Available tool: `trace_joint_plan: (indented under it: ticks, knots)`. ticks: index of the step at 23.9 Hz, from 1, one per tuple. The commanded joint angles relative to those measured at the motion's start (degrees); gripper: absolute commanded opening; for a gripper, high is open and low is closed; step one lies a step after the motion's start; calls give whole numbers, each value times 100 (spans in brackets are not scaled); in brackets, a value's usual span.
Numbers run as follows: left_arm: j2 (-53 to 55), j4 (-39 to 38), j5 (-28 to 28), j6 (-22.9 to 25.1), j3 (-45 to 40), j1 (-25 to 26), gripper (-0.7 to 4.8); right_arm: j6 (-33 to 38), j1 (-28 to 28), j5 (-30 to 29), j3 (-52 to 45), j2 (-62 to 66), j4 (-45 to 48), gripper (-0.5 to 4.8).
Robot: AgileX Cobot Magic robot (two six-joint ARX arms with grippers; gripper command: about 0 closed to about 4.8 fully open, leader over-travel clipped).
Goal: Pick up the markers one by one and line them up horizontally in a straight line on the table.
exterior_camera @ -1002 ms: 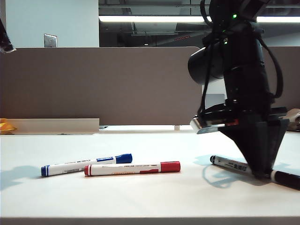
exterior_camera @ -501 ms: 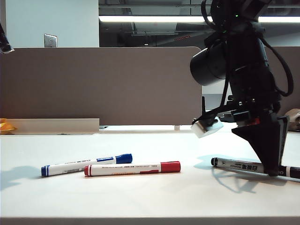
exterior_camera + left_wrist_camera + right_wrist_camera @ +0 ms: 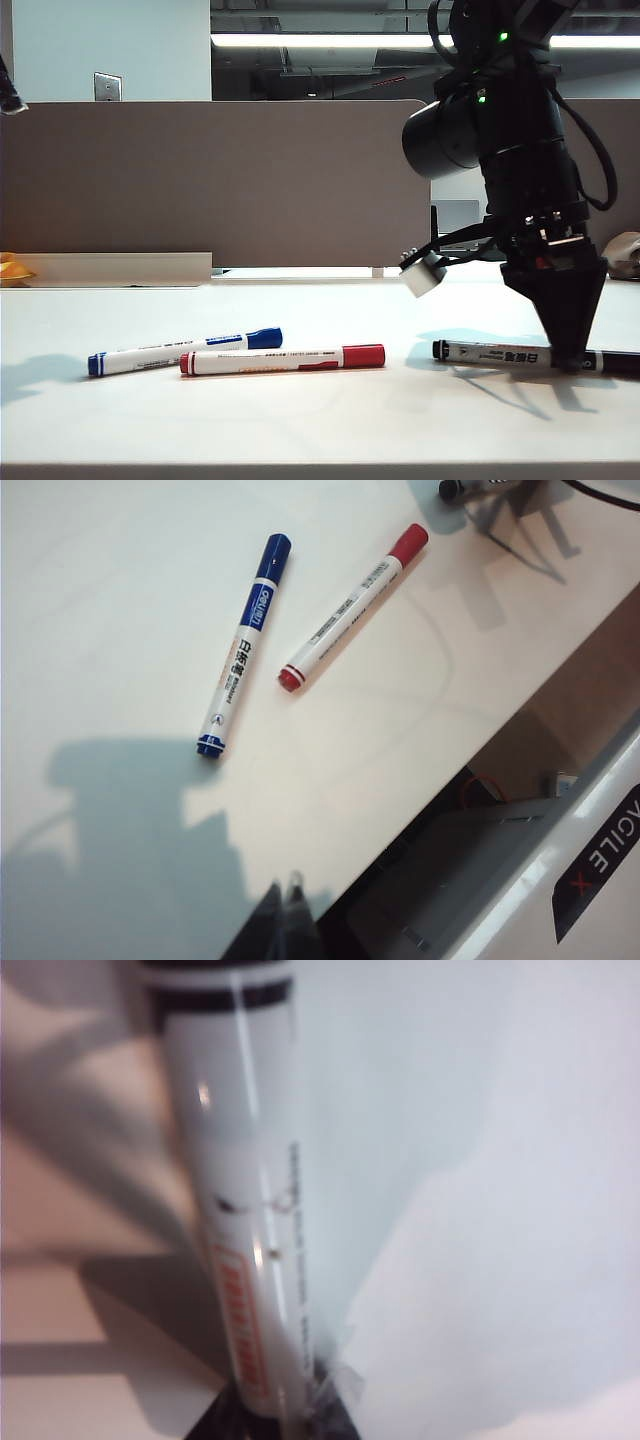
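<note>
The right gripper (image 3: 568,362) points straight down at the desk (image 3: 320,420), on the right of the exterior view, and its jaws are closed on the black marker (image 3: 500,354). The jaws grip that marker close to its capped end, so the white barrel and its small black tip run out toward the red marker (image 3: 282,359), lying level at the desk surface. In the right wrist view the black marker (image 3: 240,1210) fills the frame, blurred, with the dark tips of the right gripper (image 3: 290,1410) clamped on either side of the barrel.

The red marker lies flat on the desk a short gap from the black one, its red cap toward the black marker. The blue marker (image 3: 185,351) lies just behind the red marker and a little farther from the right gripper, tilted slightly against it — its capped end rests well clear of the red marker's barrel. From the left wrist view the blue marker (image 3: 245,645) and the red marker (image 3: 353,607) lie side by side with a clear gap between them, and the tip of the black marker (image 3: 452,488) shows beyond the red cap.

The left gripper (image 3: 285,920) hangs high above the desk (image 3: 120,600), away from all three markers — its jaws are pressed together on nothing.
</note>
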Motion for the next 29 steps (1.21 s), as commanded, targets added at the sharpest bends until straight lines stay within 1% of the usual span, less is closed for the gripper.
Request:
trace_joint_plan:
  ticks: [1, 3, 6, 12, 14, 18, 22, 26, 27, 29]
  knots:
    - [-31, -11, 17, 68, 31, -2, -6, -466, 7, 13, 15, -9, 297, 89]
    - [-46, -13, -9, 103, 31, -2, -6, -483, 7, 13, 15, -9, 415, 89]
    - [-55, -24, -114, 105, 31, -2, -5, -769, 9, -11, 15, -9, 367, 92]
    - [-55, -17, -114, 109, 31, -2, -5, -815, 26, -81, 15, -9, 243, 95]
    - [-55, -17, -114, 109, 31, -2, -6, -940, 48, -216, 15, -11, 199, 95]
    - [-55, -24, -114, 109, 31, -2, -6, -960, 63, -476, 15, -9, 192, 95]
    - [-57, -33, -114, 109, 31, -2, -5, -1088, 131, -516, 15, -9, 179, 95]
    - [-57, -48, -114, 109, 31, -2, -5, -1167, 164, -682, 15, -9, 221, 95]
    - [-57, -52, -114, 109, 31, -2, -6, -1198, 164, -682, 15, -9, 229, 97]
    - [-63, -59, -114, 109, 31, -2, -6, -1198, 166, -680, 15, -9, 271, 123]
